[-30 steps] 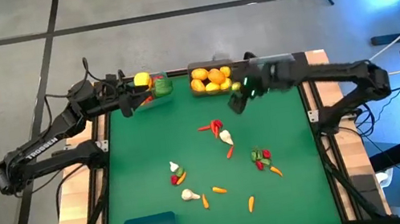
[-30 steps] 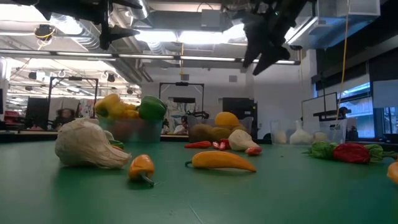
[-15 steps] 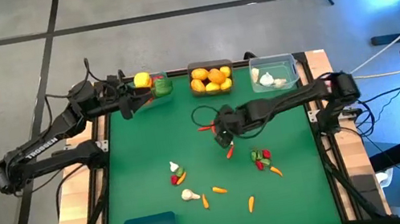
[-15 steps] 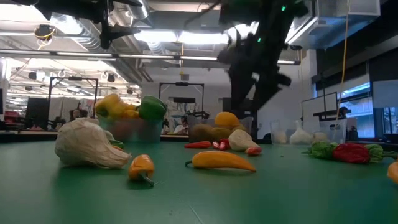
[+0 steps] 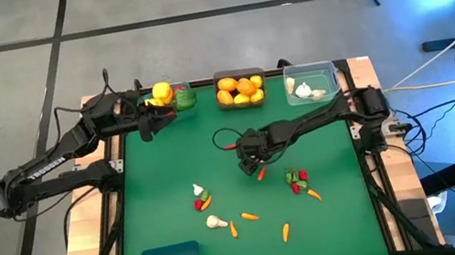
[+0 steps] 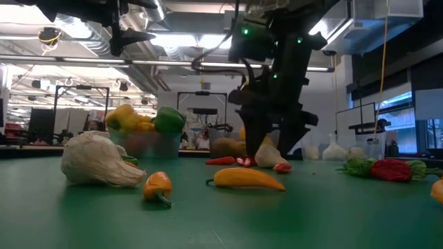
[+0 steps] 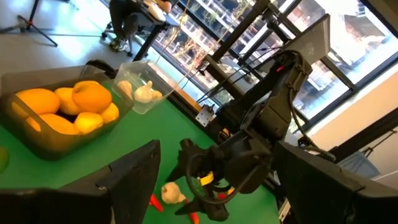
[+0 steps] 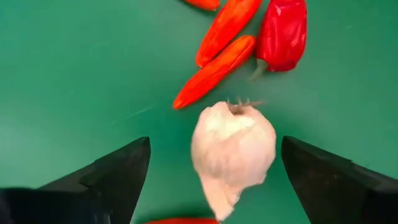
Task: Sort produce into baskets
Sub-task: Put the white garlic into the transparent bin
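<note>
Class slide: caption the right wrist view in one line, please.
Open right pincer straddles a white garlic bulb beside red chillies.

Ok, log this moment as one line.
right gripper: open, over garlic bulb | left gripper: open, by pepper tub | chillies: beside bulb

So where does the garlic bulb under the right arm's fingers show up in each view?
High view: hidden beneath the right gripper at table centre.
Low view: garlic bulb at centre, between the dark fingers.
Left wrist view: pale bulb near the bottom.
Right wrist view: centre, fingers open either side.
Shared landmark: red chillies beside it.
</note>
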### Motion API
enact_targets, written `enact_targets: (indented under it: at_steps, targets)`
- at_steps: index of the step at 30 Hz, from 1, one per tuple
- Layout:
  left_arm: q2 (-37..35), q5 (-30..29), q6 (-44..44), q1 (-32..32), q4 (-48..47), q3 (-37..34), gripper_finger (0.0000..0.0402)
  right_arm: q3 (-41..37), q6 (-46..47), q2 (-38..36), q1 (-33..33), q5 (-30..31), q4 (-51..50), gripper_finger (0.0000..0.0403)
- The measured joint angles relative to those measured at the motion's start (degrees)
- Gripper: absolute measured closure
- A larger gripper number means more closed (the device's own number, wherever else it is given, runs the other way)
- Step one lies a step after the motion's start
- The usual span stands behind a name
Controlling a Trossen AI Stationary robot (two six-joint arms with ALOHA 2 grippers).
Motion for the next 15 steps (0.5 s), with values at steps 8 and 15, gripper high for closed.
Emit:
enact_targets:
  at_steps: [8, 15]
  targets:
    - [0.0, -0.4, 0.9, 0.0, -0.7, 0.0, 0.0093, 0.0, 0.1, 1.0, 0.0, 1.0, -0.1, 0.0123]
    - [0.0, -0.5, 1.6, 0.0, -0.7, 0.0, 0.0093, 0.0, 0.2, 0.9, 0.1, -1.3, -1.8, 0.0284]
